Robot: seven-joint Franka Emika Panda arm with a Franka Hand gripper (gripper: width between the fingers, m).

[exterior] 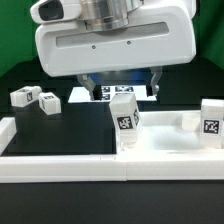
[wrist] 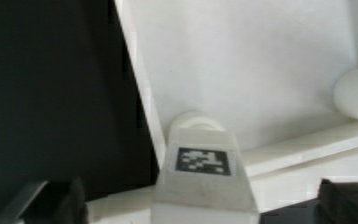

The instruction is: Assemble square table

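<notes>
A black desk [exterior: 60, 128], edged by a long low white border wall [exterior: 60, 166], carries the loose parts. The jaws stand wide apart with nothing gripped, hanging above one end of the square panel [exterior: 165, 137]. Below them, in line with the gap between the jaws, an upright leg [exterior: 125, 112] stands at the panel's edge, its tag showing. A second leg [exterior: 210, 122] stands out beyond one jaw. Beyond the other jaw, a third leg [exterior: 22, 97] and a fourth leg [exterior: 48, 101] lie close together. The marker board [exterior: 112, 95] lies flat further back on the desk.
</notes>
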